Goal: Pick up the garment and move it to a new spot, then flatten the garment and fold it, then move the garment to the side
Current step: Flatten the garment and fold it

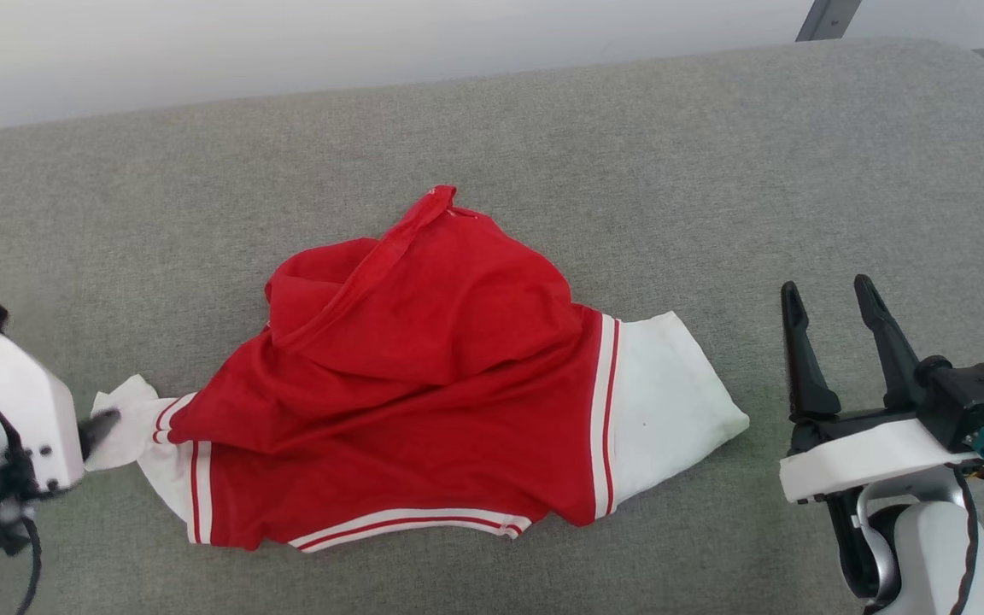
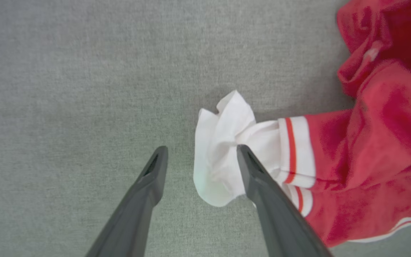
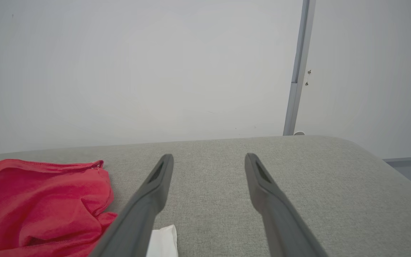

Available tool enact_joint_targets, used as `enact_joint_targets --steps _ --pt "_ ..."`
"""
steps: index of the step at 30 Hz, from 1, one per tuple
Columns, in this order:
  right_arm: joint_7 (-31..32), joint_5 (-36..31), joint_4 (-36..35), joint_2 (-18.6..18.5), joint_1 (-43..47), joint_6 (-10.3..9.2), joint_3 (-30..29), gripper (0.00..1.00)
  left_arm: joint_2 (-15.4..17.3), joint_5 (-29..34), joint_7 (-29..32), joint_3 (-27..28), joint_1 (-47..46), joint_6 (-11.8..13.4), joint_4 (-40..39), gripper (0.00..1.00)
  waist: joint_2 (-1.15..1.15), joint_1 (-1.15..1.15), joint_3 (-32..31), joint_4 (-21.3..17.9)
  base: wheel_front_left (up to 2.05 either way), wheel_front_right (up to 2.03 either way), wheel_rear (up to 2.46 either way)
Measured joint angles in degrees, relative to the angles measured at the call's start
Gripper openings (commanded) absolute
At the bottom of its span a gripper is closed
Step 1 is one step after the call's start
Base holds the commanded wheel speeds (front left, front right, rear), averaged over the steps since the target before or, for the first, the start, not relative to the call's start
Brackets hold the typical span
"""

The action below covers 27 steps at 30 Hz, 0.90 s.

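Note:
The garment [image 1: 424, 376] is a red T-shirt with white sleeves and striped trim, lying crumpled in a heap in the middle of the grey cushion. Its bunched left sleeve [image 2: 223, 142] lies below the spread fingers of my left gripper [image 2: 202, 150], touching neither. That gripper is open and grips nothing. In the head view my left gripper [image 1: 101, 424] sits at the sleeve's tip [image 1: 129, 410]. My right gripper [image 1: 827, 288] stands open and empty, right of the other white sleeve [image 1: 671, 401] and apart from it. The right wrist view has the garment [image 3: 37, 200] left of my right gripper [image 3: 209, 157].
The grey fabric cushion [image 1: 543, 154] spreads wide around the shirt, with a rounded far right corner [image 3: 351, 142]. A pale wall stands behind it, with a grey metal post [image 3: 298, 71] at the back right.

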Motion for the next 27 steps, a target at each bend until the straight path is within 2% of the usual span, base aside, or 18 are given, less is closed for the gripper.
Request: enact_joint_targets --steps 7,12,17,21,27 --pt "0.5 0.2 0.1 0.0 0.6 0.0 0.3 1.0 1.9 -0.3 5.7 -0.7 -0.9 2.9 -4.4 1.0 0.0 0.0 -0.7 -0.5 0.0 0.0 0.0" --pt "0.9 0.3 -0.5 0.0 1.0 0.0 -0.1 1.0 3.7 -1.4 10.6 -2.1 2.9 5.5 -9.0 1.0 0.0 0.0 -0.8 -0.9 0.0 0.0 0.0" --pt "1.1 0.4 -1.0 0.0 1.7 0.0 -0.4 1.0 5.3 -1.3 12.4 -2.9 5.7 7.7 -13.8 1.0 0.0 0.0 -0.7 -1.2 0.0 0.0 0.0" --pt "1.2 0.5 -1.3 0.0 1.8 0.0 -0.4 1.0 6.0 1.3 9.6 -3.0 5.9 8.0 -15.3 1.0 0.0 0.0 -0.3 -1.4 0.0 0.0 0.0" --pt "1.4 0.9 -1.8 0.0 1.6 0.0 -0.2 1.0 5.1 2.4 5.0 -3.0 5.5 5.1 -12.1 1.0 0.0 0.0 1.1 -2.1 0.0 0.0 0.0"
